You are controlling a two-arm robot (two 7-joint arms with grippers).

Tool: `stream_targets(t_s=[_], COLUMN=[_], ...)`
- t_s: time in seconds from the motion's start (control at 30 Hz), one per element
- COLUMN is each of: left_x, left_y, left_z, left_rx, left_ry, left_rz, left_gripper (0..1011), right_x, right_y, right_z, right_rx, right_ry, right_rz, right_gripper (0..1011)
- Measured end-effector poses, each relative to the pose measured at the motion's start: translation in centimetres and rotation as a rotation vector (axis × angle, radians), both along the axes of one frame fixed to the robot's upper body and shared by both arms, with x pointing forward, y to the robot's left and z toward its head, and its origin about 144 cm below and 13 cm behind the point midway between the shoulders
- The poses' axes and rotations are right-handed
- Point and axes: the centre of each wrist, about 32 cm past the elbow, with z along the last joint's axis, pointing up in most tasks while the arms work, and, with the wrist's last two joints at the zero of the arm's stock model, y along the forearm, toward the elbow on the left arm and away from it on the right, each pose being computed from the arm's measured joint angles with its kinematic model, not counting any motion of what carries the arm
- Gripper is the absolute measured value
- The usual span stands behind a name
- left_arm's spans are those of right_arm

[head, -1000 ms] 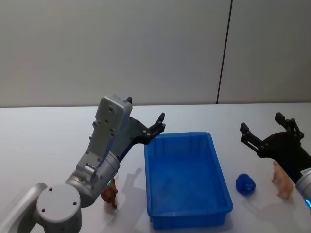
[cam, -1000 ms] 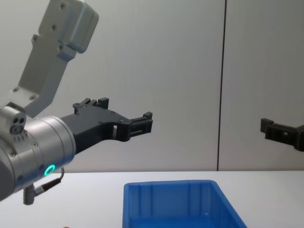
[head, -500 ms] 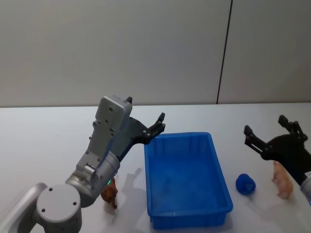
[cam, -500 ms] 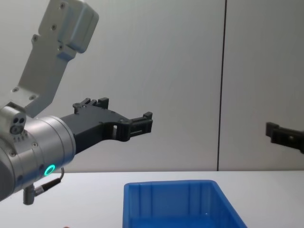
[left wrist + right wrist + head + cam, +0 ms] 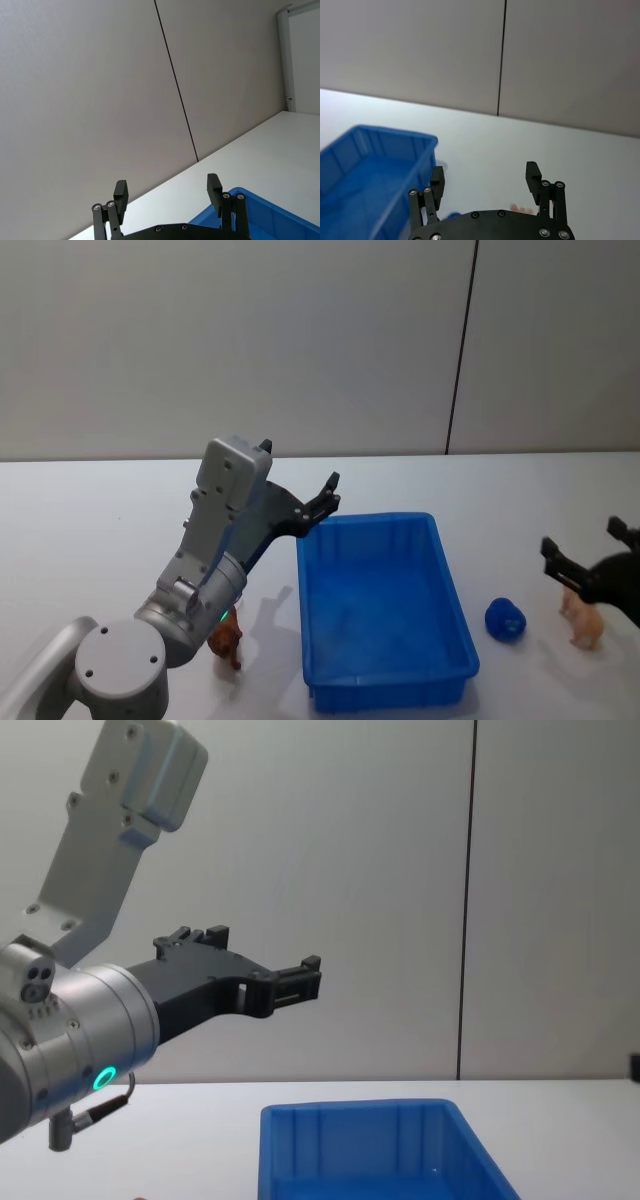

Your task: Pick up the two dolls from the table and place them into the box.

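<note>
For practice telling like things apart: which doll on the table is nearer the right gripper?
The pale peach doll, right of the box beside the right gripper; the dark brown doll stands left of the box.

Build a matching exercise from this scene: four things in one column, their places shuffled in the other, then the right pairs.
Things
1. brown doll
2. peach doll
3. small blue object
4. left gripper

Places
A. on the table, just right of the box
B. raised near the box's far left corner, fingers open
C. on the table, left of the box
D. farthest right on the table, by the open right gripper

Pairs: 1-C, 2-D, 3-A, 4-B
</note>
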Motion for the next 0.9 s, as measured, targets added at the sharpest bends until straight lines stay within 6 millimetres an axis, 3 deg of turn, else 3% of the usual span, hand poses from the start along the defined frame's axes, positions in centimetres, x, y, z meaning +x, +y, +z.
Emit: stream_targets(t_s=[0.47,0.9], left_x=[0.0,0.0], left_y=[0.0,0.0], left_z=[0.0,0.0], left_rx=[0.000,0.000], left_ry=[0.000,0.000], left_rz=[0.000,0.000], left_gripper=[1000,1000], right_x=[-0.3,0.6], right_y=[-2.9,-3.3], right_z=[-1.6,-3.2], right_rx=[-0.062,-0.073], right_ry=[0.159,0.277], right_rz=[-0.001,0.007], right_gripper=[1001,1001])
